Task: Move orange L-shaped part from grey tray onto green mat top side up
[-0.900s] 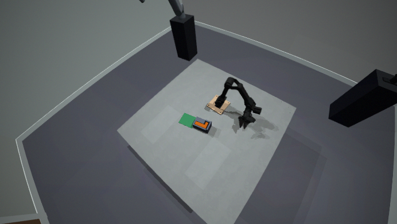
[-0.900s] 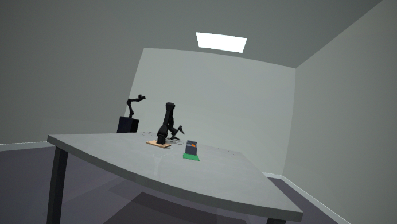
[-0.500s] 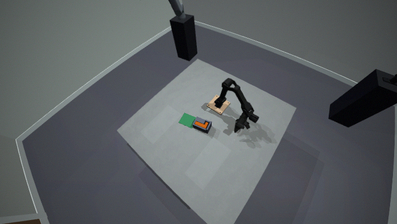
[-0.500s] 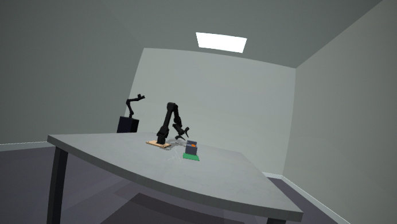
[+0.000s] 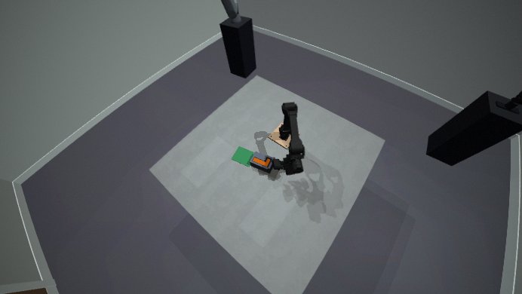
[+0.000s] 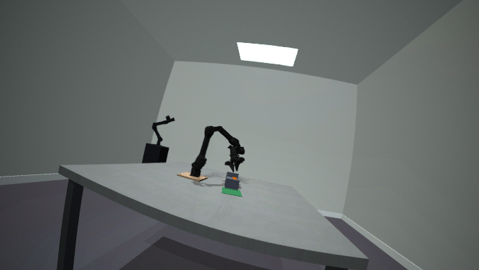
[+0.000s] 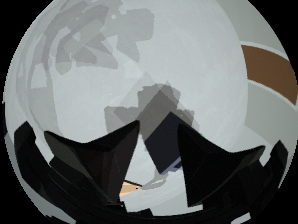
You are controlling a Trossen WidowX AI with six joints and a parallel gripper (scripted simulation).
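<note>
Black parallel-jaw claw [image 6: 235, 168]: fingers at a middling, partly narrowed gap, nothing between them; poised just above the tray, at the tray's 3 o'clock edge in the top view. Wrist view shows the two dark fingers framing a dark corner of the tray.

Orange L-shaped flat part [image 5: 262, 161]: seated flush in the pocket, not yet tipped. Long axis runs roughly 9 to 3 o'clock in the top view; short foot of the L at the 3 o'clock end, turning toward 12, nearest the claw. Judged rigid, light and smooth; no purchase while flush. Press on the foot end, then pinch the plain end at 9 o'clock across its width once raised; a slip is likely if gripped shallowly.

Grey rectangular tray [image 5: 258, 155]: on the pale table top, level.

Green flat square mat [image 5: 242, 155]: touching the tray at its 9 o'clock side, nothing resting on it.
</note>
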